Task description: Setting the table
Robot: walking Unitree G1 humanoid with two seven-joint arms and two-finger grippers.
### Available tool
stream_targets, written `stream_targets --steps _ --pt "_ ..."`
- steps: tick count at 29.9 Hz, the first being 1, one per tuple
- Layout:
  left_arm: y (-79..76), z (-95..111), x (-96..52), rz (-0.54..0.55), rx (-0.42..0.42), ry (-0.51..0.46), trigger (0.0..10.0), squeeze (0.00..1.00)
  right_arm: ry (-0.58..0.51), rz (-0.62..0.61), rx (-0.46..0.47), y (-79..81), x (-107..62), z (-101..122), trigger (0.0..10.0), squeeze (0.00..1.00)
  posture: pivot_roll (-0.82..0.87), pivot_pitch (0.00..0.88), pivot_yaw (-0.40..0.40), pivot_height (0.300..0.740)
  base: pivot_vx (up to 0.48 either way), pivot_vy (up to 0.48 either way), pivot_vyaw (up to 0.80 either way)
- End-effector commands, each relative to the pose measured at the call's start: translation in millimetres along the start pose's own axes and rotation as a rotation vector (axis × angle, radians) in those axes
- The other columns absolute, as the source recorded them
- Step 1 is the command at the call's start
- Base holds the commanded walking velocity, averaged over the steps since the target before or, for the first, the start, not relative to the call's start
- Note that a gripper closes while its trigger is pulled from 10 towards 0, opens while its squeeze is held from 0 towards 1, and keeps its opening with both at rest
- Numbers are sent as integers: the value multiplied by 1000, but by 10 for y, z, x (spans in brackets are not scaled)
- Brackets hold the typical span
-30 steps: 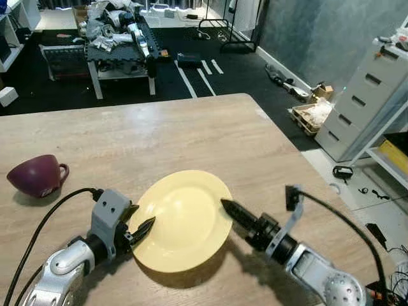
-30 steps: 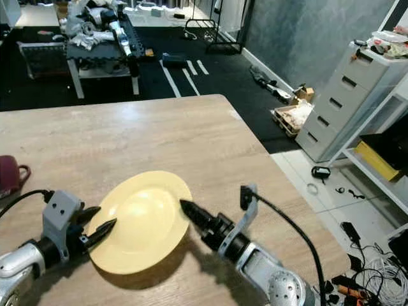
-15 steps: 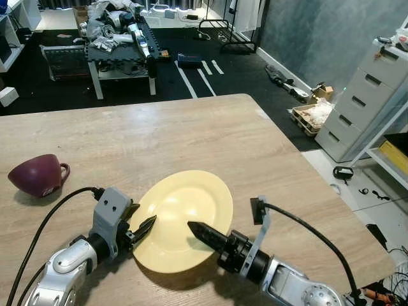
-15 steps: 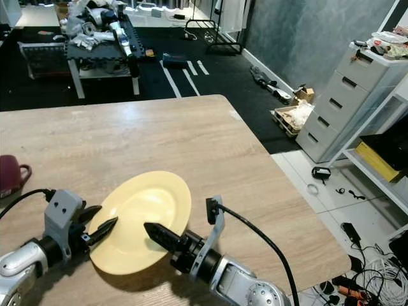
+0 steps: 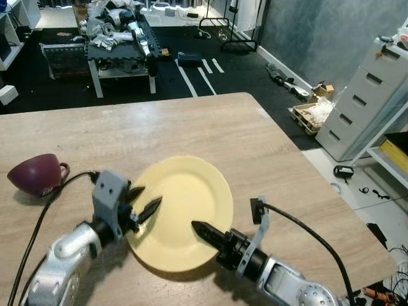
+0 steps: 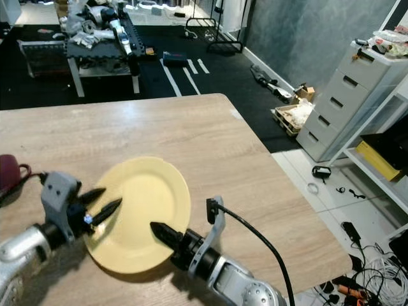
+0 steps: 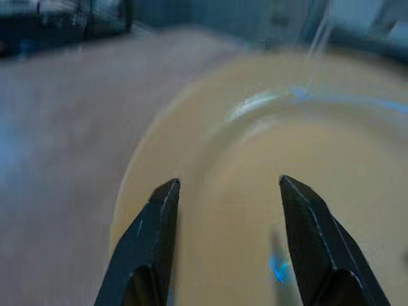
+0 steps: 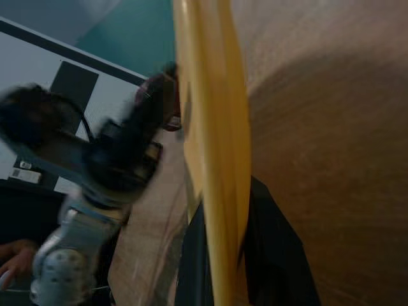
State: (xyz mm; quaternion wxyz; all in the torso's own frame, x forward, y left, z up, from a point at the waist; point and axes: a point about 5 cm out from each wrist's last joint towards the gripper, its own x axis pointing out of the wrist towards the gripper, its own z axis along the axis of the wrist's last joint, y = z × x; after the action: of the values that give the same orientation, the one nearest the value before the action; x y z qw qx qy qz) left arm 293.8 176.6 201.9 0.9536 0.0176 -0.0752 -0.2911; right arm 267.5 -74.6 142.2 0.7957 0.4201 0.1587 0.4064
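A yellow plate (image 5: 182,204) is on the near part of the wooden table (image 5: 191,127), its near edge raised a little. My right gripper (image 5: 203,231) is shut on the plate's near rim; in the right wrist view the rim (image 8: 210,127) runs between the two black fingers (image 8: 274,255). My left gripper (image 5: 148,197) is open over the plate's left side, its fingers (image 7: 159,217) spread above the yellow surface (image 7: 268,159) with nothing between them. A dark red mug (image 5: 35,175) lies on its side at the table's left.
The table's right edge (image 5: 299,166) drops off to the floor, where cables lie. A grey drawer cabinet (image 5: 366,102) stands at the right. Beyond the table's far edge, a low bench (image 5: 118,38) carries piled robot parts.
My right gripper moved left from the plate's right edge and took hold of the near rim. The left gripper rose and moved over the plate's left side. The plate shifted slightly away.
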Motion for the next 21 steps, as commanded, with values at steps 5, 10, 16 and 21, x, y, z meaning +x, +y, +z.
stream_targets --steps 5,10,16,21 --pt "-91 402 -19 -83 -84 -125 10000 0 -68 -10 -9 -22 -8 93 0 0 189 136 8 740 0 0 0" --pt "-37 716 -20 -40 -117 -239 10000 0 -193 -39 -48 -54 -56 340 0 0 198 138 12 740 0 0 0" --pt "-11 798 13 63 -70 -241 10000 0 -483 -87 -178 11 -224 877 0 0 192 134 19 740 0 0 0" --pt "56 529 74 255 -4 -119 10000 0 -617 -113 -319 154 -390 1159 10000 0 187 128 24 740 0 0 0"
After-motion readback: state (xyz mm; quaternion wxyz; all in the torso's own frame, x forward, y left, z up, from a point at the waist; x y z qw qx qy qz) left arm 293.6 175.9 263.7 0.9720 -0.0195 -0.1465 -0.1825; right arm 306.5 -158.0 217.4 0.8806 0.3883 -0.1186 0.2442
